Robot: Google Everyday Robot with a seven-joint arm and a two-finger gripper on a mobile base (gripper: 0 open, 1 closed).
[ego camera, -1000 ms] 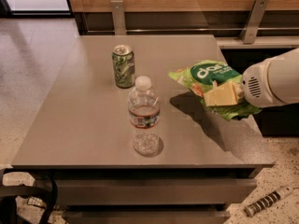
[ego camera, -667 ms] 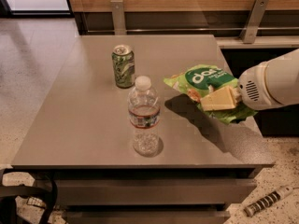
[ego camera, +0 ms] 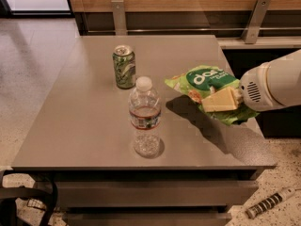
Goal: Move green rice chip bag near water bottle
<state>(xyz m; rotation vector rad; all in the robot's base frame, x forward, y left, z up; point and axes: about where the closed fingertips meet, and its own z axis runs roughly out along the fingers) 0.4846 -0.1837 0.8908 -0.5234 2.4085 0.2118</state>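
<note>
The green rice chip bag point(ego camera: 203, 83) is held above the right part of the grey table point(ego camera: 84, 126), tilted, its left end pointing toward the bottle. My gripper point(ego camera: 221, 101) comes in from the right and is opening around the bag, one cream finger point(ego camera: 220, 100) lying across its front. The water bottle point(ego camera: 145, 117) stands upright near the table's front middle, clear with a white cap and a red-and-white band. The bag's left tip is a short gap to the right of the bottle's cap.
A green soda can point(ego camera: 124, 67) stands upright behind and left of the bottle. A wooden wall panel with metal brackets point(ego camera: 119, 17) runs behind the table. A striped tool point(ego camera: 268, 204) lies on the speckled floor at the lower right.
My gripper has carried the bag leftward and slightly down, closer to the bottle. The bottle and can have not moved.
</note>
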